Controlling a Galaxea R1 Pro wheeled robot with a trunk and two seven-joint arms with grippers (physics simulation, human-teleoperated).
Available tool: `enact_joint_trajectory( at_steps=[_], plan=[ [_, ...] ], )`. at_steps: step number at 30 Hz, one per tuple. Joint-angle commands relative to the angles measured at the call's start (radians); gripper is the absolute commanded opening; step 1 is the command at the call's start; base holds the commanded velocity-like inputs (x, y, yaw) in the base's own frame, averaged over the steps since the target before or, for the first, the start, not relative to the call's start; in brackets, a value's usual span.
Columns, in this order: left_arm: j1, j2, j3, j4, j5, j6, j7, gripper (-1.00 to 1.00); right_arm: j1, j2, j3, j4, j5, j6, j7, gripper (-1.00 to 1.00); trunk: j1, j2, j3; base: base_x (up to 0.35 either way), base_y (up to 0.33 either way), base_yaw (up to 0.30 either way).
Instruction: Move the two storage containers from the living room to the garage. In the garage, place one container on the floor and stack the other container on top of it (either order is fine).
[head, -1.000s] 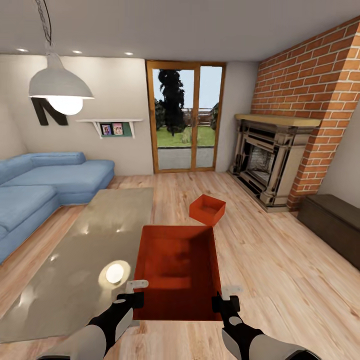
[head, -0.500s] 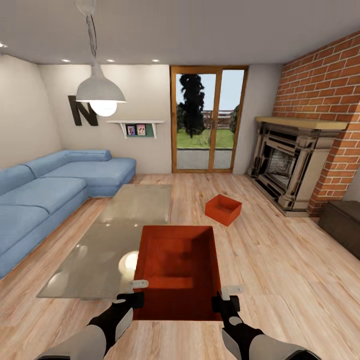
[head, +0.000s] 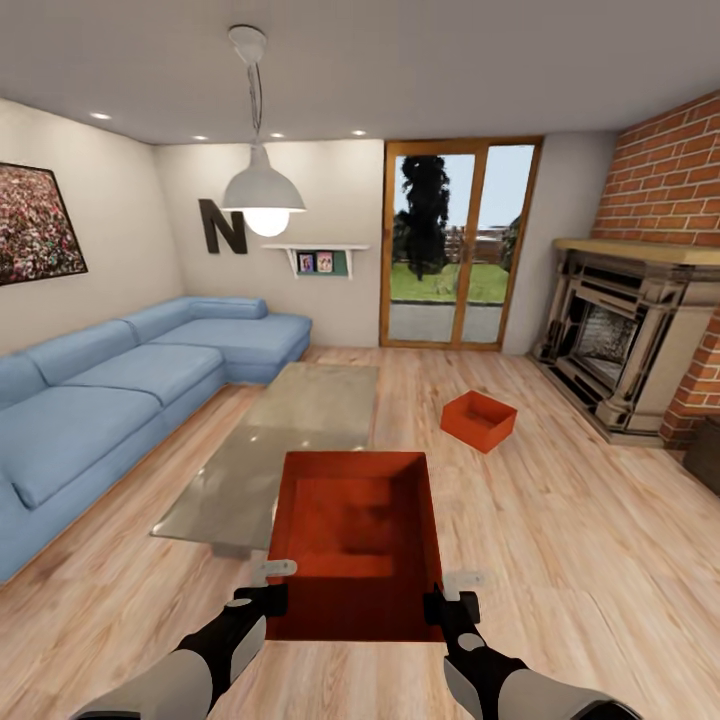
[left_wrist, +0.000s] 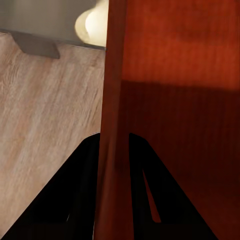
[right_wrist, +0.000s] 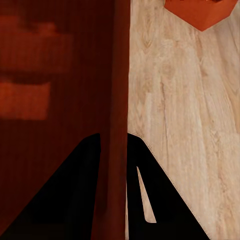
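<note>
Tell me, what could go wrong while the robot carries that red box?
The held container hangs only by its two side walls, pinched by the left gripper and right gripper. If either grip loosens, it might tip or drop.

The glass coffee table sits close on the left; a turn could bump the container into it.

The other container lies on the wood floor ahead, so the robot could roll into it.
</note>
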Motion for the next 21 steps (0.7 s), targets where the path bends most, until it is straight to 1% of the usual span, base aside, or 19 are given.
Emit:
enact_joint_trajectory(
  at_steps=[1,21],
  plan=[
    [0.000,0.004,0.017,0.001,-0.002,0.006,0.029,-1.00,-0.002,0.000,-0.056,-0.002,-0.014,-0.012,-0.007,-1.00,0.000,-0.001,0.000,-0.336,0.000,0.234],
    [0.000,0.004,0.017,0.001,-0.002,0.005,0.029,-1.00,-0.002,0.000,-0.056,-0.002,-0.014,-0.012,-0.006,-1.00,0.000,-0.001,0.017,-0.336,0.000,0.234]
  ],
)
